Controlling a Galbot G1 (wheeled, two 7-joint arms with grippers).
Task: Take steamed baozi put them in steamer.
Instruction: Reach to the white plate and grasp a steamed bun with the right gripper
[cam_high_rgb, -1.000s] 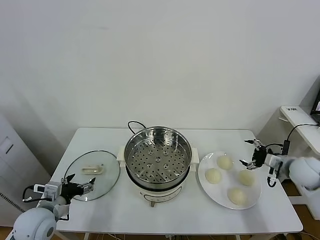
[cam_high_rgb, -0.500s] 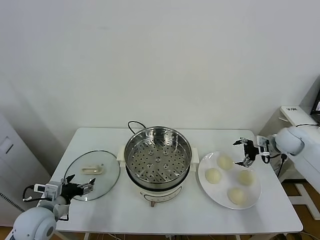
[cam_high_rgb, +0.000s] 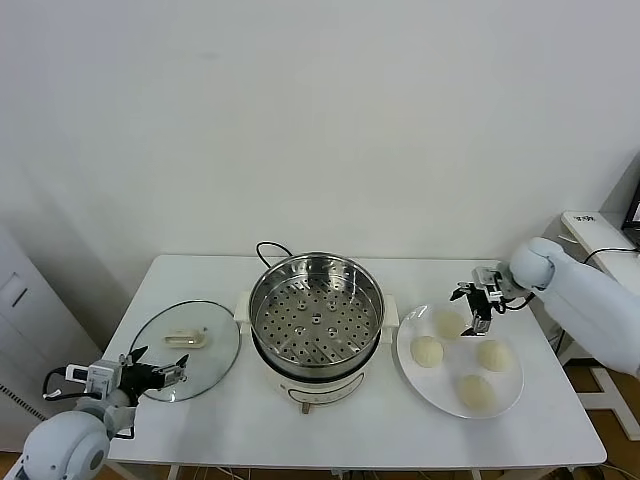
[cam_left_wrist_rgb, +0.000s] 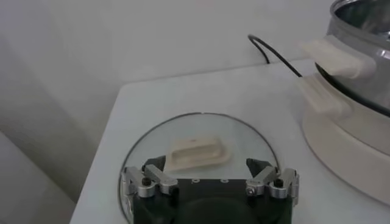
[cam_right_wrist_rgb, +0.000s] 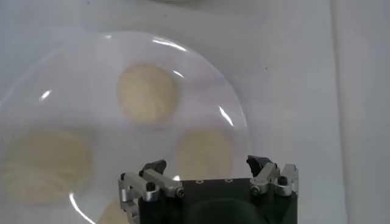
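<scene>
The steamer (cam_high_rgb: 262, 292), a shiny steel pot with a perforated tray on a white base, stands open and empty at the table's middle. Several cream-white steamed baozi (cam_high_rgb: 427, 351) lie on a white plate (cam_high_rgb: 404, 340) to its right. My right gripper (cam_high_rgb: 466, 310) hovers open over the plate's back edge, above the rearmost baozi (cam_high_rgb: 448, 322). In the right wrist view that gripper (cam_right_wrist_rgb: 207, 165) is empty, with one baozi (cam_right_wrist_rgb: 204, 152) just ahead between its fingers and another (cam_right_wrist_rgb: 148, 93) farther on. My left gripper (cam_high_rgb: 160, 365) rests open at the front left, by the lid.
A flat glass lid (cam_high_rgb: 210, 355) with a cream handle (cam_left_wrist_rgb: 198, 152) lies left of the steamer, right under the left gripper (cam_left_wrist_rgb: 205, 164). The steamer's black cord (cam_high_rgb: 270, 247) loops behind it. A white side table (cam_high_rgb: 595, 225) stands off the right edge.
My right arm has swung in from the table's right edge, leftward and up, so its open gripper now hangs over the plate. The left arm, baozi and steamer have not moved.
</scene>
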